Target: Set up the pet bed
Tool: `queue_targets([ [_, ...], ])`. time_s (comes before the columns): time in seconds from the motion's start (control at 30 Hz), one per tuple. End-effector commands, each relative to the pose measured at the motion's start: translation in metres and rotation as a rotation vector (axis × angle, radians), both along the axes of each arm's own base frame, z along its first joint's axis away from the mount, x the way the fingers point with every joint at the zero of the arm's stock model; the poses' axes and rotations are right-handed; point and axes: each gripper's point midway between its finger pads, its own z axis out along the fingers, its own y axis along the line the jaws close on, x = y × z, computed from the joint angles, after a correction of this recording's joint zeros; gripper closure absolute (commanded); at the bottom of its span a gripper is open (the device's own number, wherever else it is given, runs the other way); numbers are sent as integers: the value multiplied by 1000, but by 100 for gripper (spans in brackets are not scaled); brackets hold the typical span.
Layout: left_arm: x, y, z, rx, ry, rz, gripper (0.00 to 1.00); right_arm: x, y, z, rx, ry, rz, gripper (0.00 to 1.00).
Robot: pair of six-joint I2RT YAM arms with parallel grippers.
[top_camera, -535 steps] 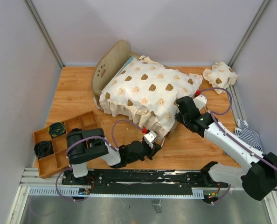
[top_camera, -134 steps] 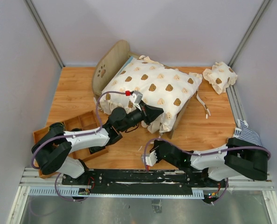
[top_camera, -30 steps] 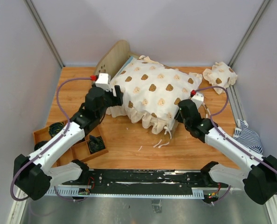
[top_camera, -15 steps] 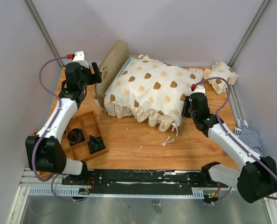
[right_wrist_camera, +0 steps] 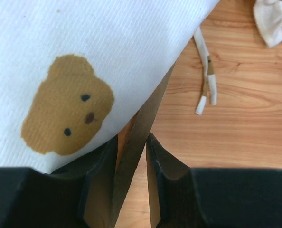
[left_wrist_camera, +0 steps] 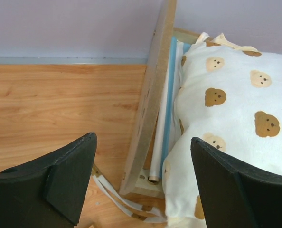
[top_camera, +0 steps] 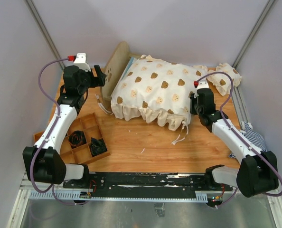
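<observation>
Pet bed point(top_camera: 116, 59) sits on the table point(top_camera: 131, 142), long axis running tool to tool. Right tool point(right_wrist_camera: 130, 142) is pinched narrow on its footboard point(right_wrist_camera: 148, 114); left tool point(left_wrist_camera: 142, 142) gapes wide, headboard point(left_wrist_camera: 153, 95) edge straight ahead, lined up between the jaws, not touching yet.

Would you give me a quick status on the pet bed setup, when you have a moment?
Left gripper open, facing headboard. Right gripper shut on footboard. Pet bed covered by bear-print cover. Pillow apart, far right corner.
</observation>
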Motion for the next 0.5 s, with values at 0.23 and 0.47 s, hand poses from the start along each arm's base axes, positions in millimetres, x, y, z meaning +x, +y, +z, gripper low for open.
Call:
queue_targets([
  [0.23, 29, -13, -3, -1, -61, -73, 18, -10, -28, -21, -134, 121, 21, 87],
  [0.47, 34, -35, -31, -49, 28, -153, 53, -12, -36, -19, -159, 114, -2, 87],
])
